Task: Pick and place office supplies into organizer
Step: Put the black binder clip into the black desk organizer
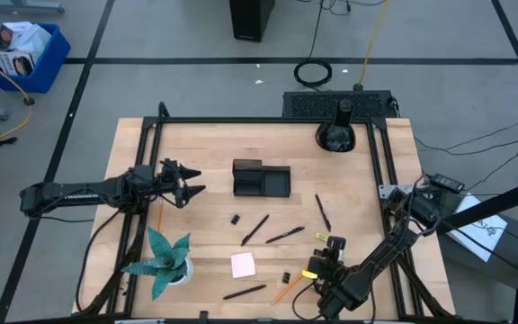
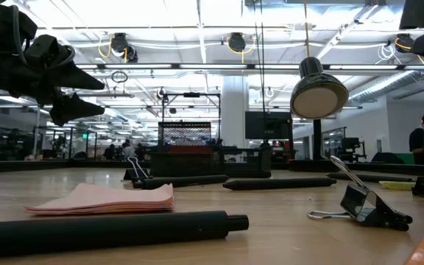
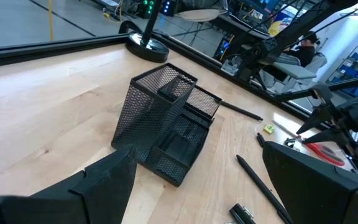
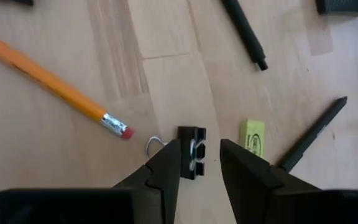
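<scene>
Your right gripper (image 4: 199, 163) hangs low over the table's front edge, fingers narrowly parted, straddling a binder clip (image 4: 192, 149) without clamping it. An orange pencil (image 4: 55, 87) lies just beside. Your left gripper (image 1: 190, 181) waits wide open beside the mesh organizer (image 1: 261, 178).

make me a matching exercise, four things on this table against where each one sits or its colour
Things:
1. mesh organizer
2. sticky-note pad
3. binder clip
4. desk lamp

Descriptions:
A. pink, lying flat beside the teal plant
B. standing at the table's far right corner
C. between the fingers of the right tool
D. just in front of the open left tool

Pairs: 1-D, 2-A, 3-C, 4-B
</scene>
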Robot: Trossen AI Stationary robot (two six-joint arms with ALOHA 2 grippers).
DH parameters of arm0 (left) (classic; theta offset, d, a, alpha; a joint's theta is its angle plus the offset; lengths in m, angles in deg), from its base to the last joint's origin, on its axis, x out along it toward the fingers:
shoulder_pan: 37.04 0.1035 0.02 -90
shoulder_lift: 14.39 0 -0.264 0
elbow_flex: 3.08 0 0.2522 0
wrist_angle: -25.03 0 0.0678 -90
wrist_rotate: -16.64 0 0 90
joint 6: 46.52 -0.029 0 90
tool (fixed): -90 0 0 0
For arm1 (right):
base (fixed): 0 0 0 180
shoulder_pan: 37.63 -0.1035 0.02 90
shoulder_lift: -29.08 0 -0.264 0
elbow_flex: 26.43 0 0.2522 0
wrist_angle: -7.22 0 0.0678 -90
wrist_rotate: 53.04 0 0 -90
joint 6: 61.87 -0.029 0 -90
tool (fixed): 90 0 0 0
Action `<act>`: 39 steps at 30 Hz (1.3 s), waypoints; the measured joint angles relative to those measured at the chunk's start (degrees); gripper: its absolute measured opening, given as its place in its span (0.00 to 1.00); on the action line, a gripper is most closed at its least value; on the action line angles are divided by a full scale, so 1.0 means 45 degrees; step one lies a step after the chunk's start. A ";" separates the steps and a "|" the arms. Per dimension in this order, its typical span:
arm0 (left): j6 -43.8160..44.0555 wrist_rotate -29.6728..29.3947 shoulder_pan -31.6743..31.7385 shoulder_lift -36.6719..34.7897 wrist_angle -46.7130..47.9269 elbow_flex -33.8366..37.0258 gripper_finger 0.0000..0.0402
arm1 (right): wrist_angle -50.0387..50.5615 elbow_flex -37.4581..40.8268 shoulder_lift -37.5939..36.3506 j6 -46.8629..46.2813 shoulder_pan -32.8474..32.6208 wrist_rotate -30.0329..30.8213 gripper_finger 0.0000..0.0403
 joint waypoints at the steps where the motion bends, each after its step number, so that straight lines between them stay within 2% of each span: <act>1: 0.0004 0.0002 0.0000 0.0002 0.0005 0.0002 0.87 | -0.0010 0.0000 0.0000 -0.0027 0.0043 0.0008 0.26; 9: 0.0024 0.0136 0.0001 0.0000 0.0024 0.0001 0.87 | -0.0049 0.0000 0.0000 0.0101 0.0273 -0.0648 0.25; 14: 0.0019 0.0283 0.0005 0.0002 0.0024 0.0003 0.87 | -0.0103 0.0000 0.0000 0.0104 0.0269 -0.0663 0.17; 20: 0.0024 0.0285 0.0000 0.0001 0.0019 0.0001 0.87 | -0.0091 0.0000 0.0000 0.0162 0.0383 -0.0675 0.03; 27: -0.0041 0.0282 0.0001 0.0005 0.0015 0.0001 0.87 | -0.0052 0.0000 0.0000 0.0109 0.0477 -0.0544 0.01; 39: -0.0744 0.0185 0.0004 0.0004 0.0005 0.0000 0.87 | -0.0226 0.0005 0.0005 0.1173 0.1189 0.1621 0.00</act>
